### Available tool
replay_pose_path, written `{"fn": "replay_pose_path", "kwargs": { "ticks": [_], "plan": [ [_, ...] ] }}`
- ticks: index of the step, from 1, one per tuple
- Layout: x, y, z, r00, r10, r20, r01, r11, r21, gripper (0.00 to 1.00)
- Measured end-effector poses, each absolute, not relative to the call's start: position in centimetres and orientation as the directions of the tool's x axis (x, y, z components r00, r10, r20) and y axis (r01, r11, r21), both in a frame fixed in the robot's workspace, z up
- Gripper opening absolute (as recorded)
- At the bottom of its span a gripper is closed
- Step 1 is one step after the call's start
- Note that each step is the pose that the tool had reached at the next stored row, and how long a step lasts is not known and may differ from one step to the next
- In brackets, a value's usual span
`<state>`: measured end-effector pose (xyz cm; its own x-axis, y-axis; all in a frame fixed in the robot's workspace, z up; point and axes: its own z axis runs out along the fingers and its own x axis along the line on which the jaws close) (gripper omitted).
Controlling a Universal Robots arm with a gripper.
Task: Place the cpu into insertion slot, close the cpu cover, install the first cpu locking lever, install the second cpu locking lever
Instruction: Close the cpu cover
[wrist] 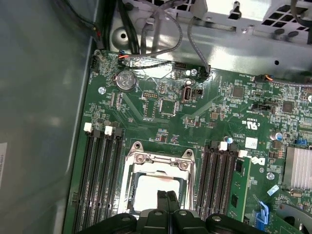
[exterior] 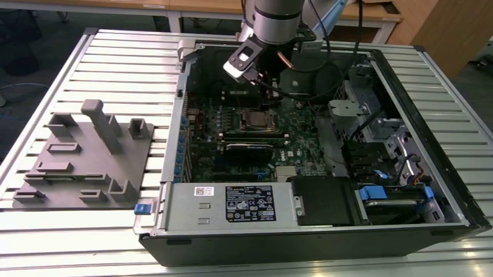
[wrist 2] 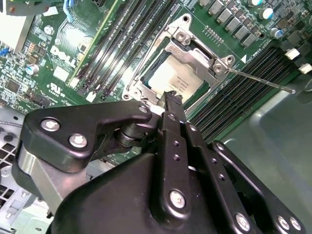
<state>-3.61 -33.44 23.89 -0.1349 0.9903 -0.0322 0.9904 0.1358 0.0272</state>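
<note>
Two steps look done: cpu (wrist 2: 178, 83) under lowered cpu cover (wrist 2: 195, 56); pincer (wrist 2: 171, 97), pressed together, empty, hovers there; thin free lever (wrist 2: 258, 80) demands precision.

You are working in a robotics lab or workshop, not a home or office. An industrial arm (exterior: 275, 20) hangs over a slatted aluminium table (exterior: 115, 52). On the table lies an open PC case (exterior: 308, 245) with its green board (exterior: 308, 124) laid bare. On the exterior view's left sits a grey fixture plate (exterior: 77, 173) with moulded holders. At the far side you see plain wooden desks (exterior: 208, 7), and a dark floor (exterior: 31, 75) runs beside the table.
</note>
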Motion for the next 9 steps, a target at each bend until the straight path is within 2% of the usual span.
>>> {"fn": "replay_pose_path", "kwargs": {
  "ticks": [9],
  "plan": [
    [-3.61, -33.44, 23.89, -0.149, 0.988, -0.032, 0.988, 0.150, 0.027, 0.10]
  ]
}}
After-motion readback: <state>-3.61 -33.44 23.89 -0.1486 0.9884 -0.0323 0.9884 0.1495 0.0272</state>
